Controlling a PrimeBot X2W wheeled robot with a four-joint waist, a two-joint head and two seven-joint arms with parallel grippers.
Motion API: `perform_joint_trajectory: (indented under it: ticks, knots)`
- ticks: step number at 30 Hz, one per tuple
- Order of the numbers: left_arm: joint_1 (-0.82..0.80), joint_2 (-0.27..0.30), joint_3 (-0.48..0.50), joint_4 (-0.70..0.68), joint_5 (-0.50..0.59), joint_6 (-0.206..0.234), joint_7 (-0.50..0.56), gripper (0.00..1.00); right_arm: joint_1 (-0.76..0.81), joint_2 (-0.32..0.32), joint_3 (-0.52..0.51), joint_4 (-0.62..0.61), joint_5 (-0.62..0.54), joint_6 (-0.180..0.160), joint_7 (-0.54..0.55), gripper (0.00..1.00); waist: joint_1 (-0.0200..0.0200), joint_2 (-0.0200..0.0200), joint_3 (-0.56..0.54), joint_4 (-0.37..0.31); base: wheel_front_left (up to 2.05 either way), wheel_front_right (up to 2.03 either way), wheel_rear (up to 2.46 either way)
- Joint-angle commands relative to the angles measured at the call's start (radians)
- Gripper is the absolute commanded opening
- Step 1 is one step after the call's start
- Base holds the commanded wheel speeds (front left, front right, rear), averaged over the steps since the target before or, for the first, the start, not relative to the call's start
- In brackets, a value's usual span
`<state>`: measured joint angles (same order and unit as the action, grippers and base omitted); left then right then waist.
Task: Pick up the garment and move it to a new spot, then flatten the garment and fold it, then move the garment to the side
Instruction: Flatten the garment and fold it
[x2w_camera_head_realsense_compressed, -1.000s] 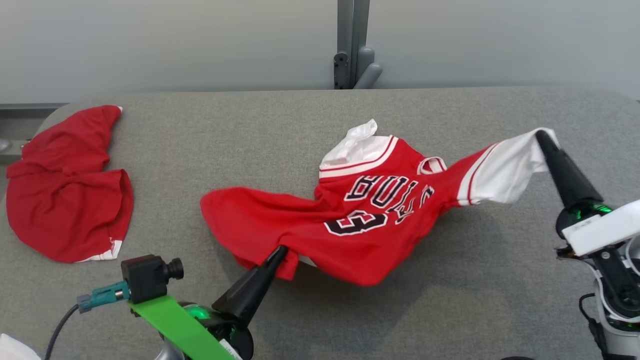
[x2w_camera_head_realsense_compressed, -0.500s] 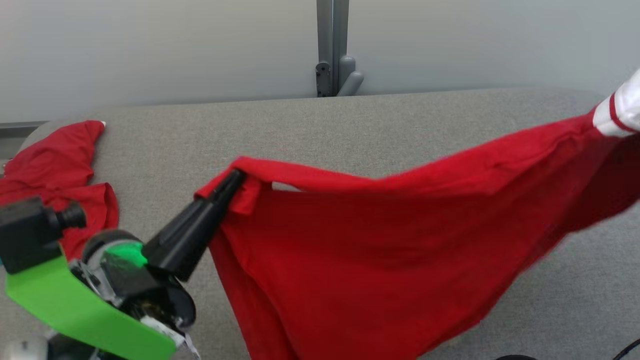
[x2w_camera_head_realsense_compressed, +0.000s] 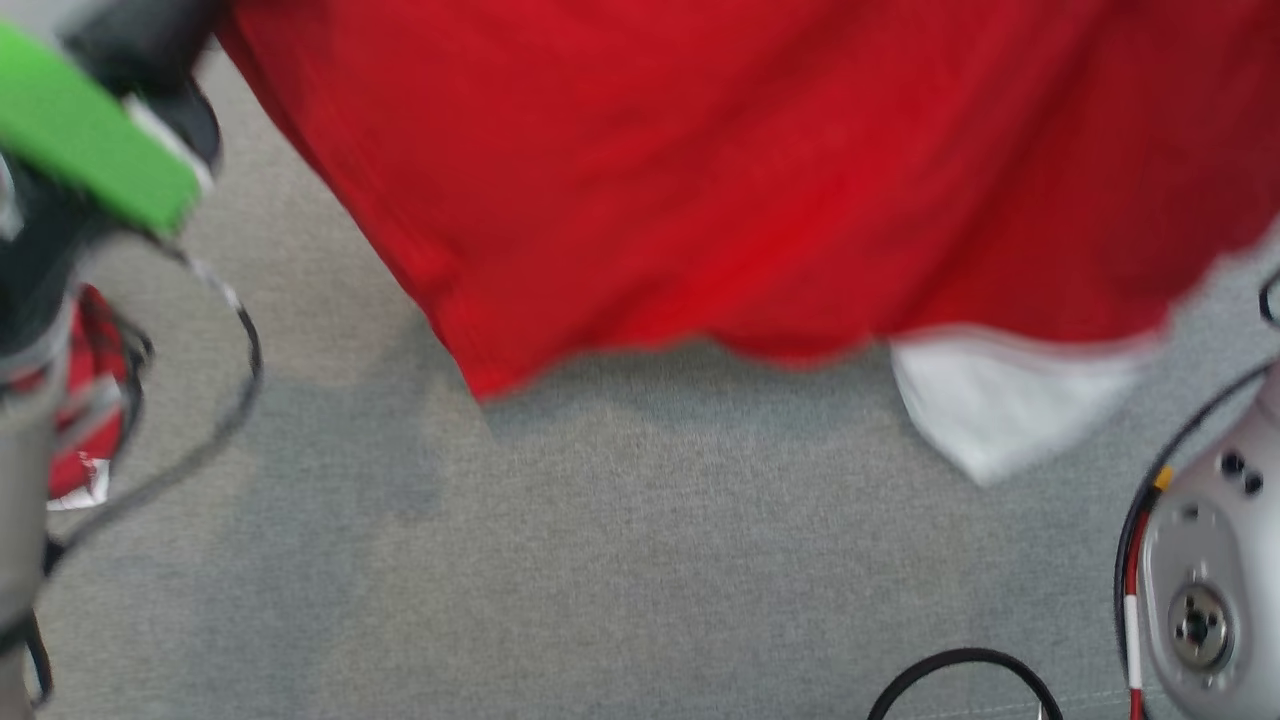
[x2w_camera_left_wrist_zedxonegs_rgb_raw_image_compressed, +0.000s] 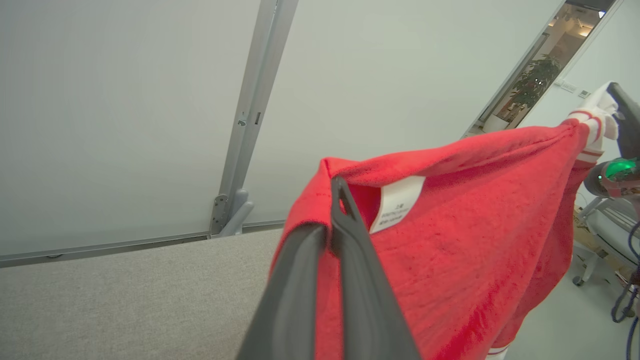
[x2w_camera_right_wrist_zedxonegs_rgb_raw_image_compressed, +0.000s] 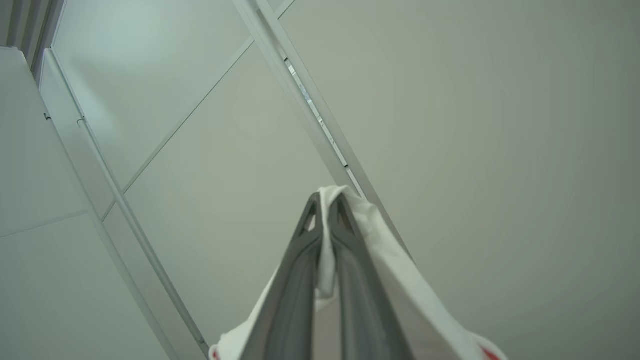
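Note:
The garment (x2w_camera_head_realsense_compressed: 700, 180), a red jersey with white sleeves, hangs stretched in the air across the top of the head view, above the grey table (x2w_camera_head_realsense_compressed: 600, 560). One white sleeve (x2w_camera_head_realsense_compressed: 1000, 410) dangles at its lower right. In the left wrist view my left gripper (x2w_camera_left_wrist_zedxonegs_rgb_raw_image_compressed: 334, 195) is shut on the red hem beside a white label (x2w_camera_left_wrist_zedxonegs_rgb_raw_image_compressed: 400, 202). My right gripper (x2w_camera_right_wrist_zedxonegs_rgb_raw_image_compressed: 327, 200) is shut on a white sleeve edge (x2w_camera_right_wrist_zedxonegs_rgb_raw_image_compressed: 380, 240), pointing up at the wall. It also appears far right in the left wrist view as a dark fingertip (x2w_camera_left_wrist_zedxonegs_rgb_raw_image_compressed: 622, 107) pinching the white cloth.
A second red cloth (x2w_camera_head_realsense_compressed: 85, 400) lies at the table's left edge behind my left arm with its green tape (x2w_camera_head_realsense_compressed: 90, 140). My right arm's silver housing (x2w_camera_head_realsense_compressed: 1200, 600) and black cables (x2w_camera_head_realsense_compressed: 960, 670) sit lower right. A grey wall post (x2w_camera_left_wrist_zedxonegs_rgb_raw_image_compressed: 250, 115) stands behind the table.
Both grippers have raised the garment off the table, so it now hangs spread between them. The head camera has shifted, so the grippers' fingers have left its picture.

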<state>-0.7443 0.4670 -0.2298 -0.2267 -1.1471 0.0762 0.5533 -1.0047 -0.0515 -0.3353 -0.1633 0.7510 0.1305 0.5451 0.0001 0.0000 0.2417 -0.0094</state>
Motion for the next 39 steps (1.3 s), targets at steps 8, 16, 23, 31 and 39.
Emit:
perform_joint_trajectory:
  ticks: [8,16,23,31,39]
  knots:
    - [-0.495,-0.094,-0.029,0.480,0.266,-0.130,-0.325,0.00,-0.441,0.001,0.180,0.461,-0.089,0.000,-0.379,0.00,-0.0001,0.0000,0.305,-0.083,0.00,0.00,0.00]
    - [-0.433,-0.101,-0.130,0.759,0.370,-0.208,-0.728,0.00,-0.247,-0.006,0.378,0.537,-0.033,0.000,-0.496,0.00,-0.0001,0.0000,0.286,-0.117,0.00,0.00,0.00]
    - [-0.098,-0.068,-0.322,0.690,0.274,-0.207,-0.814,0.00,0.258,-0.105,0.459,0.360,0.069,0.000,-0.499,0.00,-0.0001,0.0000,0.217,-0.106,0.00,0.00,0.00]
    - [0.273,-0.082,-0.309,0.572,0.342,-0.207,-0.819,0.00,0.724,-0.211,0.480,0.177,0.163,0.000,-0.476,0.00,-0.0001,0.0000,0.106,-0.078,0.00,0.00,0.00]
    - [0.583,-0.158,-0.243,0.543,0.444,-0.207,-0.818,0.00,1.038,-0.290,0.447,0.180,0.160,0.000,-0.506,0.00,-0.0001,0.0000,0.016,-0.051,0.00,0.00,0.00]
